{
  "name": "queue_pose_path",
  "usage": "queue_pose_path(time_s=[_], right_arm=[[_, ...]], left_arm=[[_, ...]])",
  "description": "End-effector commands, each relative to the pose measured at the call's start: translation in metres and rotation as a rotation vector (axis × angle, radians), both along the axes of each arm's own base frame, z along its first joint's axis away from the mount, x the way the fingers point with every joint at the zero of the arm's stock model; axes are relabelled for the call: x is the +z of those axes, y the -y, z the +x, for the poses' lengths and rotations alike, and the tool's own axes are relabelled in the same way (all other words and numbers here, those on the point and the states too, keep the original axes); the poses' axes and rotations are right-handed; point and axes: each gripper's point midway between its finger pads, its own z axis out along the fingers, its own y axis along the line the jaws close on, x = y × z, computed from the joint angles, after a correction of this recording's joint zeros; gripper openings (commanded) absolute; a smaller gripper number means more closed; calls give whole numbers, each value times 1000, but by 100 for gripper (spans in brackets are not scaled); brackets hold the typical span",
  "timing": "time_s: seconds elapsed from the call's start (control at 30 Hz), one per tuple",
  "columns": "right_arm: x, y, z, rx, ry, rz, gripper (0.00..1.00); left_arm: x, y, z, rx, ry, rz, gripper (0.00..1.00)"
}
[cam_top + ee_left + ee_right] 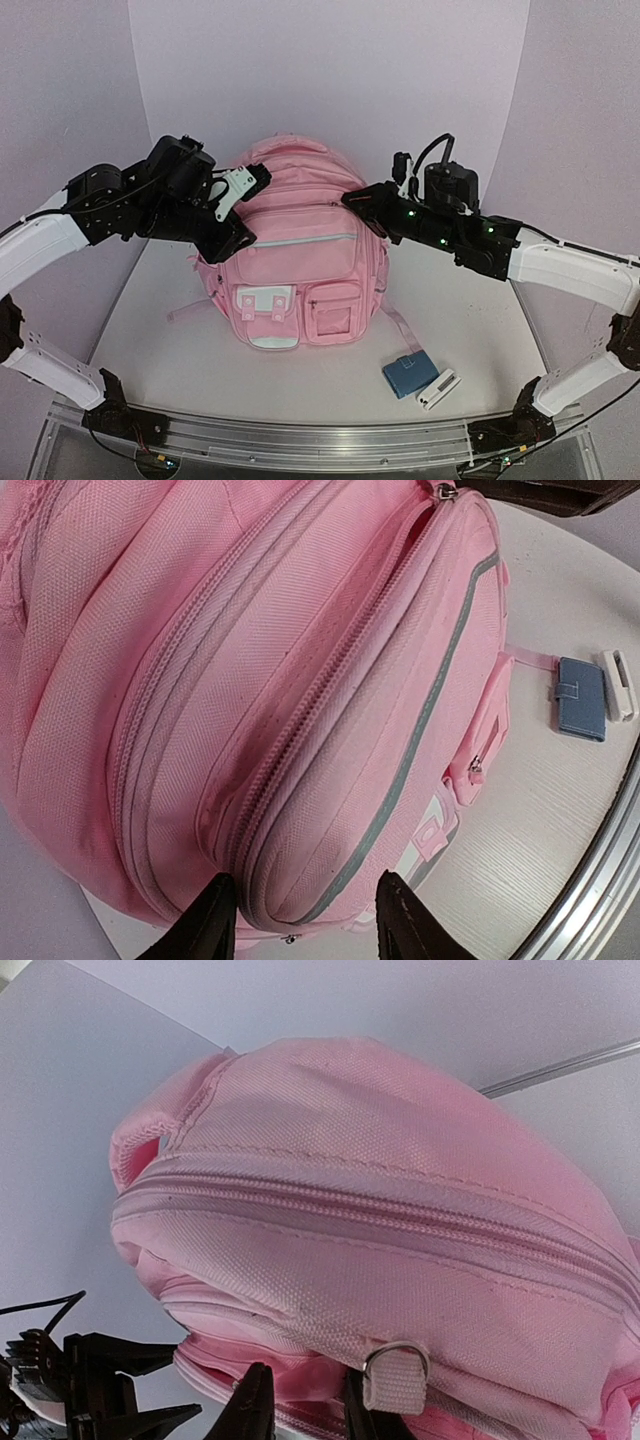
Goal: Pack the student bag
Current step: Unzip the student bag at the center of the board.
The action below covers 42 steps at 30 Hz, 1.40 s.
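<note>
The student bag (292, 262), a large light-pink backpack, stands upright mid-table with its pockets facing the arms. My left gripper (236, 230) is at its upper left side. In the left wrist view the left gripper (308, 922) is open, its two dark fingers (214, 922) straddling the rounded edge of the front compartment (330, 780) without pinching it. My right gripper (352, 200) is at the bag's upper right side. Seen from the right wrist, the right gripper (305, 1410) is partly open at the pink fabric by the zip, next to a strap loop with a metal ring (395, 1372).
A blue wallet-like case (409, 373) and a small white device (438, 389) lie on the table at the front right of the bag; both show in the left wrist view as the case (582, 698) and device (618, 683). A metal rail (300, 440) runs along the near edge.
</note>
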Motion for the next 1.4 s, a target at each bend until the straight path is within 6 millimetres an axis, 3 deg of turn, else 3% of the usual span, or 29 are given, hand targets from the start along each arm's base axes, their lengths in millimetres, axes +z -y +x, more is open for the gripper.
queue_pose_path(time_s=[0.0, 0.33, 0.53, 0.8, 0.97, 1.1, 1.37], right_arm=[[31, -1, 8, -28, 70, 85, 20], [41, 8, 6, -55, 77, 216, 2], [35, 16, 6, -86, 74, 219, 0], [32, 58, 4, -238, 90, 225, 0], [13, 66, 4, -275, 62, 187, 0], [-17, 73, 5, -314, 12, 137, 0], [-66, 85, 0, -348, -66, 66, 0]], left_arm=[[12, -4, -5, -12, 8, -52, 46], [8, -11, -3, 11, 9, -38, 43], [12, -19, -2, 29, 5, -75, 43], [10, -12, 1, 14, -14, -112, 36], [11, 2, 0, -33, -25, -156, 36], [2, 11, 2, -45, -49, -141, 35], [-13, 11, 10, -17, -62, -96, 12]])
